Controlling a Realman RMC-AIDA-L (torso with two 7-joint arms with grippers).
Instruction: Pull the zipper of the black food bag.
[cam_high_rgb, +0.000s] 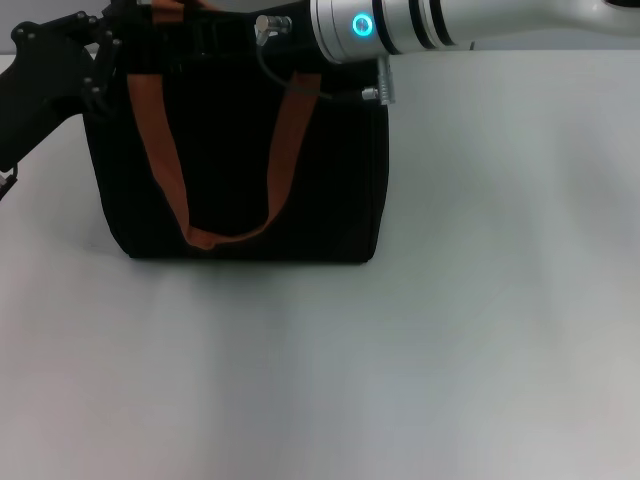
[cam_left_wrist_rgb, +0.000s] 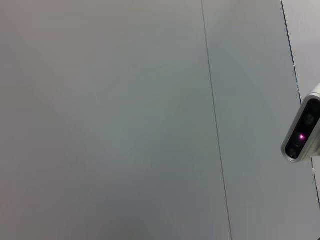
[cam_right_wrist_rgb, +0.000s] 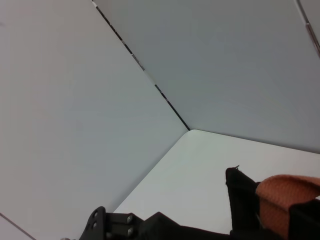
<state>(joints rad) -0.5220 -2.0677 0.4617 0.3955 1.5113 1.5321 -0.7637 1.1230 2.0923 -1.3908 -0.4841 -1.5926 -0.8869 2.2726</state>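
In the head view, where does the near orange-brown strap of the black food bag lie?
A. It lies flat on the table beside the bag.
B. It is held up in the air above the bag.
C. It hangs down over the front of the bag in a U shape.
C: the orange-brown strap loops down across the front face of the black food bag, its lowest part near the bag's bottom edge.

The black food bag is seen standing upright at the far left part of the table, a boxy dark fabric tote with its broad front face turned toward the head camera. An orange-brown webbing handle is draped down over that front face in a long loop. The zipper cannot be made out along the top edge, which is covered by both arms.
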